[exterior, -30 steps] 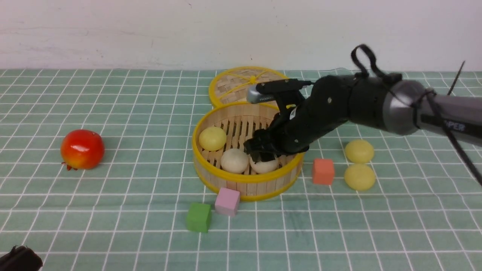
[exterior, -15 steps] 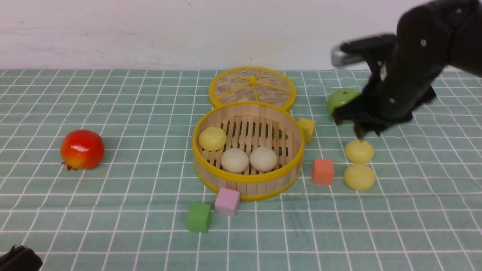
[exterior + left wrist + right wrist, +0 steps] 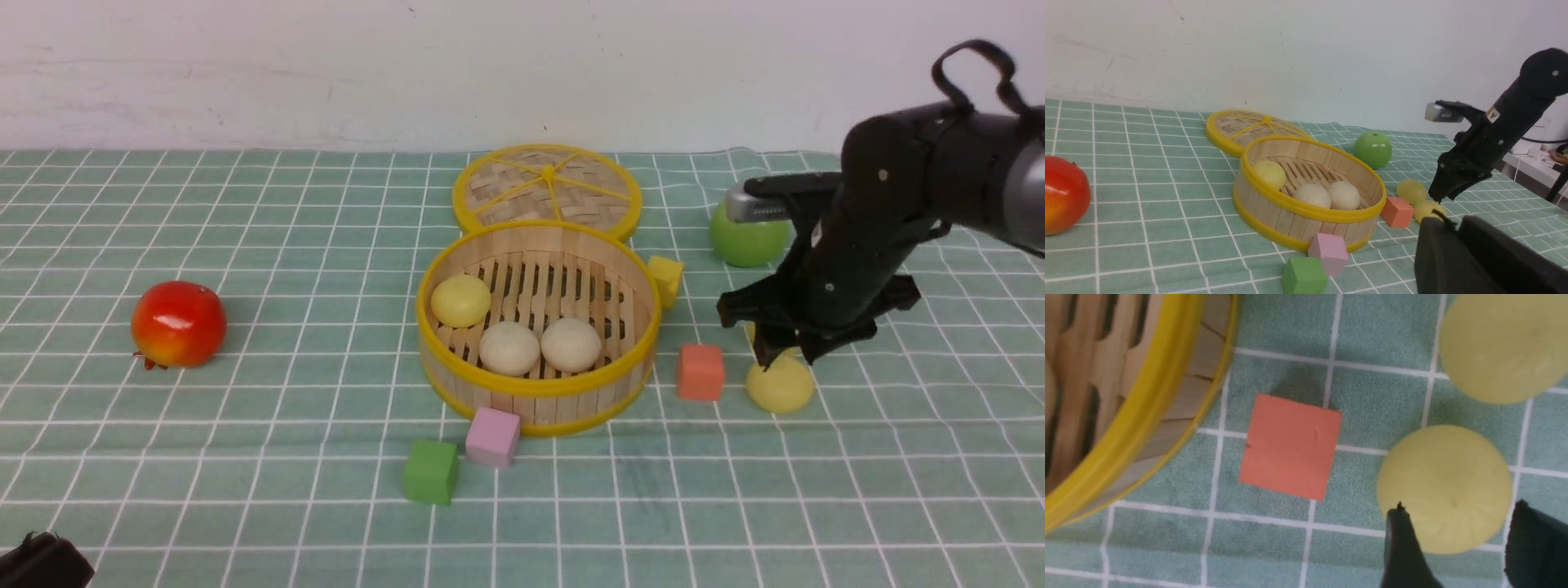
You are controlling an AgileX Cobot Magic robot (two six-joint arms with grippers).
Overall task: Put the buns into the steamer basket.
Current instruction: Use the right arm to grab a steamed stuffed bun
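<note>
Robot lab setup: grid cloth [image 3: 245, 457], bare wall [image 3: 326, 65].

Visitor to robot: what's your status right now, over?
Right arm's fingers open over the near yellow bun. Left arm's fingers well above the table, shut. Three buns in the steamer basket, far yellow bun outside too. Orange cube between near bun and basket.

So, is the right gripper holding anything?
Nothing. The right gripper is open just over a yellow bun, one finger to either side of it, not closed on it.
</note>
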